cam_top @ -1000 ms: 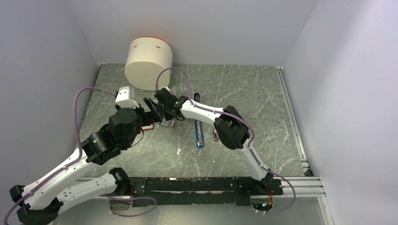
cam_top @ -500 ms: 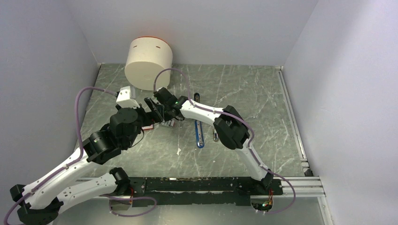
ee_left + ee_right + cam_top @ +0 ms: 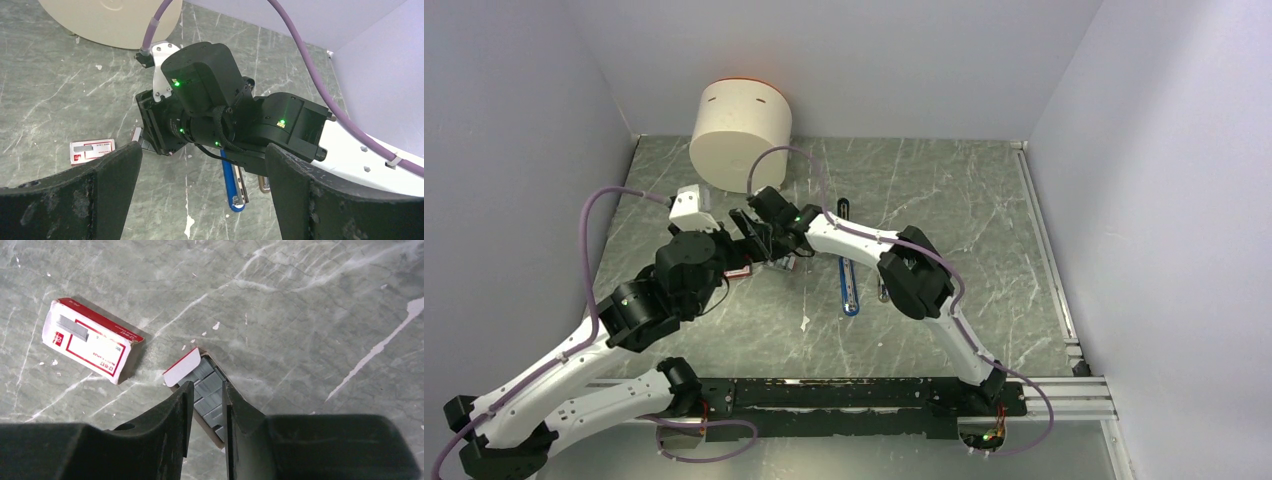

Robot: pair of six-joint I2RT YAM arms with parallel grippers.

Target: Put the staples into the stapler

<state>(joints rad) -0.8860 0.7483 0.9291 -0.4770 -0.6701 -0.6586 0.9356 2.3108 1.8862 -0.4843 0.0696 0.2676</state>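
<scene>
Green marbled tabletop point(image 3: 310, 300): your stapler point(image 3: 849, 285) lies opened out near its centre. Further back-left, the right jaws stand narrowly parted astride the staples point(image 3: 204, 372) in their tray point(image 3: 181, 367); whether they grip is unclear. The left jaws hover spread wide. You're seemingly picking a block: pinch squarely, lift straight.

We find room toward the table's point(image 3: 984, 200) right edge; a cream cylinder point(image 3: 740, 135) blocks the far-left corner, and the stapler point(image 3: 848, 285) lies mid-table.
</scene>
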